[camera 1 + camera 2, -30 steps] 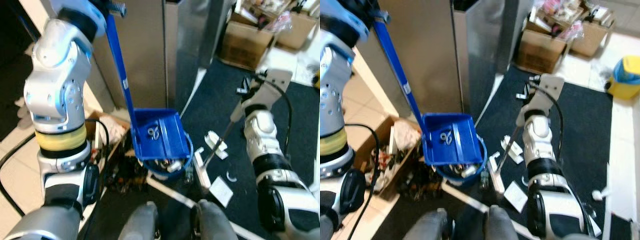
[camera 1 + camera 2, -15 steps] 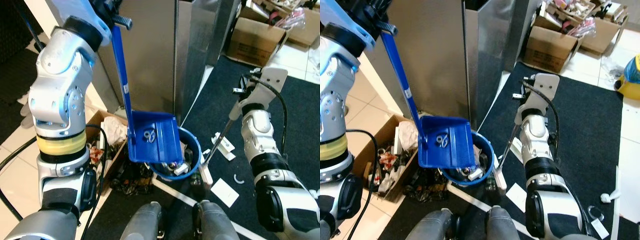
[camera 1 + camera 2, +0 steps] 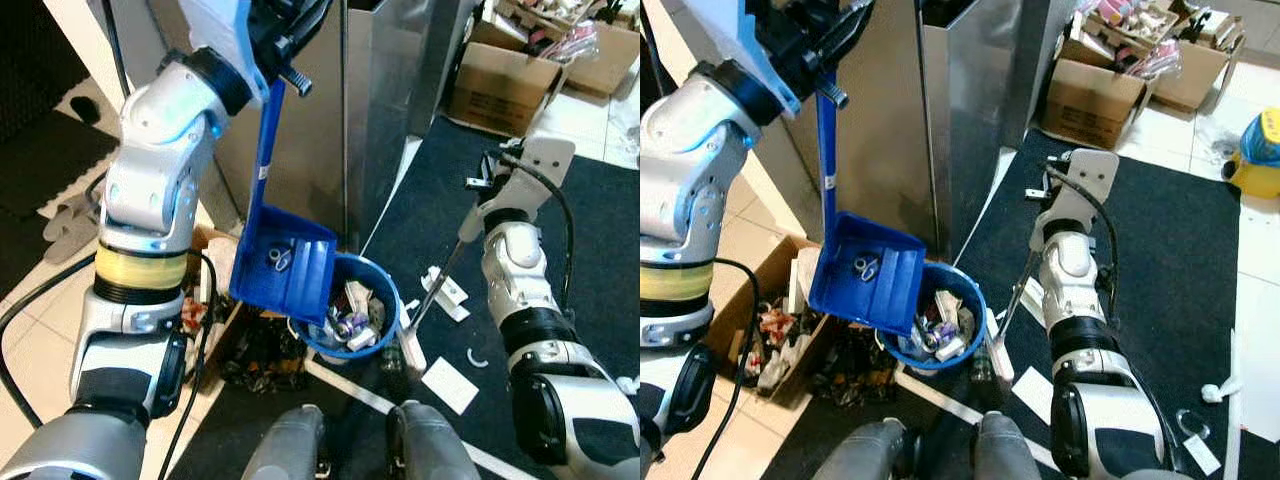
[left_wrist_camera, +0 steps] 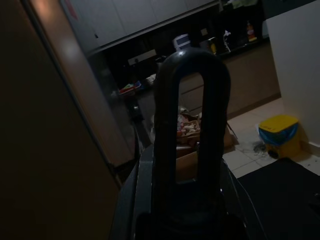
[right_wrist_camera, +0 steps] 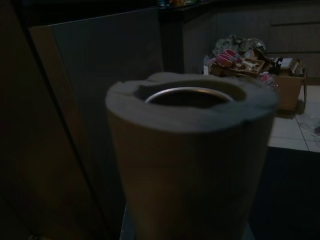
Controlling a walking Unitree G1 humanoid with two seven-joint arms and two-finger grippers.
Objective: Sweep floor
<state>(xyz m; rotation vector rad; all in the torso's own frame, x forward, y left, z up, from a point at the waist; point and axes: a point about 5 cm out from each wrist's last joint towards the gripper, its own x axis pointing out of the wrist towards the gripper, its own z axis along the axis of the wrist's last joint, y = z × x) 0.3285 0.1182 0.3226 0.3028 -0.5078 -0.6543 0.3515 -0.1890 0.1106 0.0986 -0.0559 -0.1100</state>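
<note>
My left gripper is shut on the long handle of a blue dustpan, high up by the steel cabinet. The pan hangs tilted, its open edge over the rim of a blue bucket holding several bits of litter. A small metal piece still lies in the pan. My right gripper is shut on a broom's stick, whose white head rests on the dark carpet beside the bucket. The left wrist view shows the handle's black loop end; the right wrist view shows the stick's grey foam top.
A tall steel cabinet stands right behind the bucket. An open cardboard box of clutter sits to its left. White scraps and a paper lie on the carpet. Cardboard boxes and a yellow bin are beyond.
The dustpan has swung left and tipped steeply, its handle now near upright, and litter shows in the bucket. The right arm and broom have stayed put. The camera shifted a little.
</note>
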